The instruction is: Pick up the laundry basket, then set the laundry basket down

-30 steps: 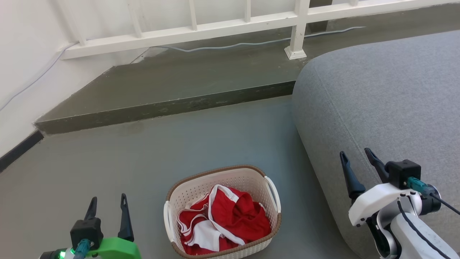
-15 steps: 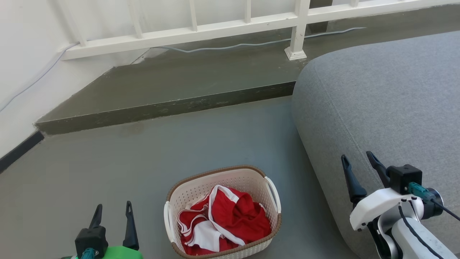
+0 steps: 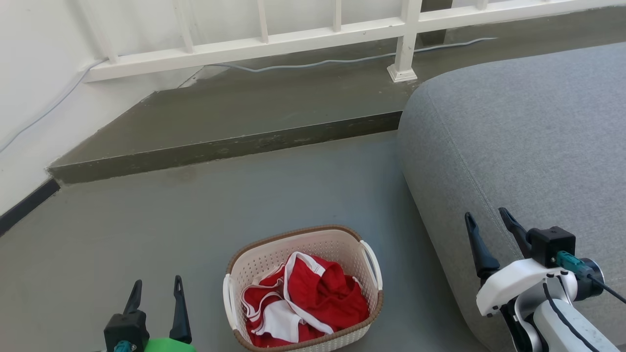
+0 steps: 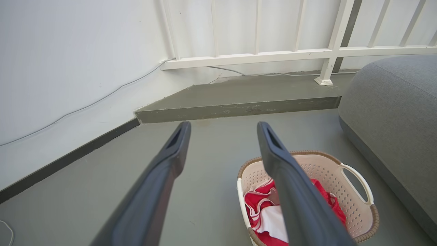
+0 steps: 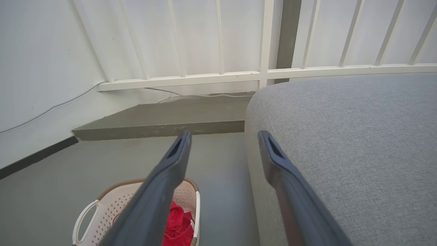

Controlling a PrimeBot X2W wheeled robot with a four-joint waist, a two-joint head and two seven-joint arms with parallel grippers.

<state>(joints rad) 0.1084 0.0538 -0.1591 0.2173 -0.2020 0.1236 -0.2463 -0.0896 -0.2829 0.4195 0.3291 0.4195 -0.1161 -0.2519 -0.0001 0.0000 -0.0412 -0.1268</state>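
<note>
While the laundry basket (image 3: 313, 244) sits on the floor (image 3: 195, 234) near the grey sofa (image 3: 513, 137), holding red-and-white clothes (image 3: 318, 293), I see my left gripper (image 3: 158, 281) and right gripper (image 3: 485, 213) both spread wide and empty, one either side of it, the right seemingly over the sofa's edge.

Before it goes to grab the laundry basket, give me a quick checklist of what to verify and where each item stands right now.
1. Left gripper open and empty: ok.
2. Right gripper open and empty: ok.
3. Laundry basket upright on the floor: ok.
4. White handles free of the red clothes: ok.
5. Grippers lined up at the handles: not ok, both are apart from the basket.
6. Right gripper's clearance from the grey cushion: cannot tell.
</note>
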